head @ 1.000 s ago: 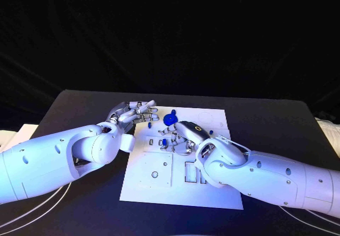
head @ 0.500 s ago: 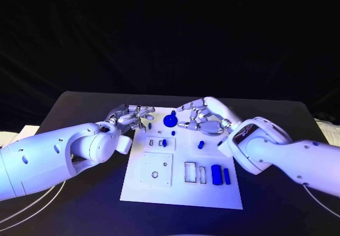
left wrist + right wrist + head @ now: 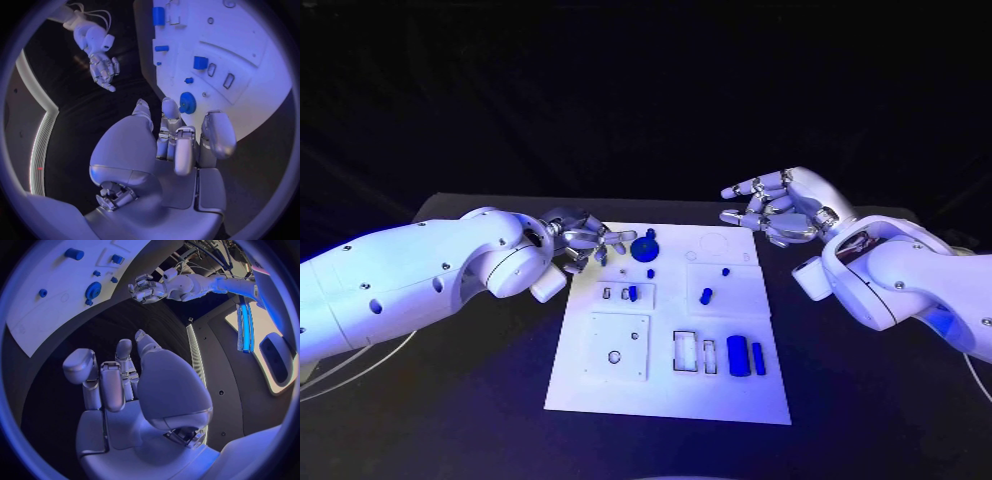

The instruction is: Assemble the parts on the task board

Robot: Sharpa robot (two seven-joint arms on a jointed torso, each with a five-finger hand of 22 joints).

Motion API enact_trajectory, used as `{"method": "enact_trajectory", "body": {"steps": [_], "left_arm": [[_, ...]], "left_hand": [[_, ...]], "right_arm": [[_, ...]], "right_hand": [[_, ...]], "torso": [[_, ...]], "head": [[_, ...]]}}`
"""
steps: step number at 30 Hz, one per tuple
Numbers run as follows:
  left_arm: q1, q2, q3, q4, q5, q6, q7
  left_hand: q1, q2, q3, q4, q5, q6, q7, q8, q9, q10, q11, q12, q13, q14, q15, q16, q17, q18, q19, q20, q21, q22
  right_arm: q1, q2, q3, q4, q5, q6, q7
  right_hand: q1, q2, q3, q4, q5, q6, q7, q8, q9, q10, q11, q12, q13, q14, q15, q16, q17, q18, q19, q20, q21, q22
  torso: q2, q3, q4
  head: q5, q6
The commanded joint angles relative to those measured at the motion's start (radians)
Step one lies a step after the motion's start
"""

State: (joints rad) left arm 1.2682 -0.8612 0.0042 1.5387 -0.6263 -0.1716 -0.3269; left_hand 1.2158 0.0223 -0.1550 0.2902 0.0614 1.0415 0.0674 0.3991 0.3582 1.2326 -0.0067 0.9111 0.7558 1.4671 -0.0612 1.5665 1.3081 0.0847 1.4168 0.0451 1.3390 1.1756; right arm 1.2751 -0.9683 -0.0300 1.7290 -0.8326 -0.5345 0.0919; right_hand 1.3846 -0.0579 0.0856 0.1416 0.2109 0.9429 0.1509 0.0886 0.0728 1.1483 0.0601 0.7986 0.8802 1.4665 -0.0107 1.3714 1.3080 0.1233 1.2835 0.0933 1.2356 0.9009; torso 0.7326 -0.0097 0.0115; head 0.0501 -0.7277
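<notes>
while the blue gear [image 3: 648, 247] stands on the task board [image 3: 672, 390], the left hand [image 3: 586, 243] sits just beside it, empty, fingers loosely curled; right hand [image 3: 776, 208] hovers apart, released.

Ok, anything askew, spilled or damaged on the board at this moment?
Nothing stands out. The task board lies flat, blue parts sit on it, and the left hand and right hand hold nothing.
</notes>
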Motion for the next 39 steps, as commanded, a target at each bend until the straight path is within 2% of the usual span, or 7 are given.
{"method": "enact_trajectory", "body": {"steps": [1, 6, 8, 16, 29, 33, 39], "left_arm": [[0.005, 0.023, 0.0, -0.01, -0.274, 0.127, -0.201], [0.009, 0.059, 0.0, -0.022, -0.357, 0.19, -0.276], [0.009, 0.072, 0.0, -0.028, -0.378, 0.207, -0.303], [0.011, 0.116, 0.0, -0.051, -0.426, 0.257, -0.37], [0.011, 0.15, -0.002, -0.061, -0.424, 0.28, -0.376], [0.011, 0.155, -0.002, -0.061, -0.422, 0.279, -0.372], [0.011, 0.158, -0.002, -0.059, -0.415, 0.285, -0.367]], "left_hand": [[-0.017, 0.006, -0.022, 0.002, -0.005, -0.012, -0.002, 0.03, 0.026, 0.018, -0.001, 0.061, 0.063, 0.104, -0.006, 0.004, 0.263, -0.02, 0.019, -0.002, 0.039, 0.059], [-0.015, 0.014, -0.045, 0.001, -0.006, -0.029, -0.009, 0.077, 0.07, 0.033, -0.005, 0.123, 0.126, 0.104, -0.012, 0.004, 0.263, -0.029, 0.033, -0.005, 0.073, 0.111], [-0.012, 0.007, -0.052, 0.0, -0.006, -0.035, -0.009, 0.086, 0.08, 0.027, -0.005, 0.121, 0.123, 0.104, -0.011, 0.004, 0.263, -0.029, 0.034, -0.006, 0.077, 0.117], [-0.013, 0.001, -0.059, 0.001, -0.005, -0.048, -0.008, 0.095, 0.092, 0.017, -0.004, 0.115, 0.116, 0.104, -0.011, 0.004, 0.263, -0.035, 0.046, -0.006, 0.093, 0.146], [-0.023, 0.009, -0.069, 0.002, -0.005, -0.057, -0.014, 0.137, 0.134, 0.031, -0.01, 0.148, 0.152, 0.104, -0.015, 0.004, 0.263, -0.041, 0.061, -0.009, 0.114, 0.183], [-0.03, 0.014, -0.072, 0.002, -0.005, -0.061, -0.016, 0.151, 0.151, 0.035, -0.012, 0.157, 0.162, 0.104, -0.016, 0.004, 0.263, -0.043, 0.064, -0.011, 0.12, 0.192], [-0.028, 0.019, -0.075, 0.001, -0.004, -0.067, -0.021, 0.174, 0.177, 0.04, -0.015, 0.169, 0.174, 0.104, -0.019, 0.004, 0.263, -0.045, 0.069, -0.013, 0.126, 0.204]], "right_arm": [[0.001, 0.0, 0.0, -0.013, 0.026, 0.032, -0.037], [0.002, 0.002, 0.0, -0.023, 0.012, 0.036, -0.053], [0.002, 0.005, 0.0, -0.026, 0.008, 0.038, -0.056], [0.0, 0.018, 0.0, -0.04, -0.055, 0.026, -0.047], [0.0, 0.025, -0.001, -0.047, -0.114, 0.025, -0.066], [0.0, 0.028, -0.001, -0.047, -0.121, 0.024, -0.069], [-0.001, 0.033, -0.001, -0.046, -0.125, 0.029, -0.076]], "right_hand": [[0.004, 0.008, -0.004, -0.002, 0.007, 0.007, -0.001, 0.003, 0.0, 0.006, -0.002, 0.0, -0.004, 0.045, -0.009, -0.004, 0.018, 0.001, -0.002, -0.008, -0.005, -0.001], [0.004, 0.008, -0.004, -0.002, 0.007, 0.007, -0.001, 0.003, 0.0, 0.006, -0.002, 0.0, -0.004, 0.045, -0.009, -0.004, 0.018, 0.0, -0.002, -0.008, -0.005, -0.001], [0.004, 0.008, -0.004, -0.002, 0.007, 0.007, -0.001, 0.003, 0.0, 0.006, -0.002, 0.0, -0.004, 0.045, -0.009, -0.004, 0.018, 0.0, -0.002, -0.008, -0.005, -0.001], [0.009, 0.012, -0.004, -0.005, 0.02, 0.006, -0.001, 0.002, -0.001, 0.007, -0.002, -0.001, -0.007, 0.045, -0.009, -0.008, 0.014, 0.0, -0.001, -0.009, -0.008, -0.004], [0.008, 0.013, -0.007, -0.004, 0.039, 0.006, -0.001, 0.002, -0.001, 0.003, -0.002, -0.008, -0.017, 0.044, -0.01, -0.015, 0.007, 0.001, -0.003, -0.01, -0.013, -0.011], [0.008, 0.013, -0.007, -0.004, 0.044, 0.007, -0.001, 0.002, -0.002, 0.003, -0.002, -0.009, -0.019, 0.045, -0.01, -0.016, 0.007, 0.001, -0.002, -0.01, -0.013, -0.011], [0.01, 0.014, -0.007, -0.004, 0.053, 0.007, -0.001, 0.002, -0.002, 0.001, -0.003, -0.012, -0.023, 0.044, -0.01, -0.021, 0.002, 0.002, -0.004, -0.01, -0.016, -0.014]], "torso": [[-0.003, 0.0001, -0.0007], [-0.002, 0.0025, 0.0029], [-0.002, 0.0038, 0.0029], [-0.001, 0.0017, 0.0013], [-0.001, 0.0027, 0.0043], [-0.001, 0.001, 0.0027], [-0.001, 0.0016, 0.0012]], "head": [[0.002, -0.001], [0.004, -0.002], [0.005, -0.004], [0.009, -0.006], [0.006, -0.013], [0.008, -0.015], [0.009, -0.019]]}}
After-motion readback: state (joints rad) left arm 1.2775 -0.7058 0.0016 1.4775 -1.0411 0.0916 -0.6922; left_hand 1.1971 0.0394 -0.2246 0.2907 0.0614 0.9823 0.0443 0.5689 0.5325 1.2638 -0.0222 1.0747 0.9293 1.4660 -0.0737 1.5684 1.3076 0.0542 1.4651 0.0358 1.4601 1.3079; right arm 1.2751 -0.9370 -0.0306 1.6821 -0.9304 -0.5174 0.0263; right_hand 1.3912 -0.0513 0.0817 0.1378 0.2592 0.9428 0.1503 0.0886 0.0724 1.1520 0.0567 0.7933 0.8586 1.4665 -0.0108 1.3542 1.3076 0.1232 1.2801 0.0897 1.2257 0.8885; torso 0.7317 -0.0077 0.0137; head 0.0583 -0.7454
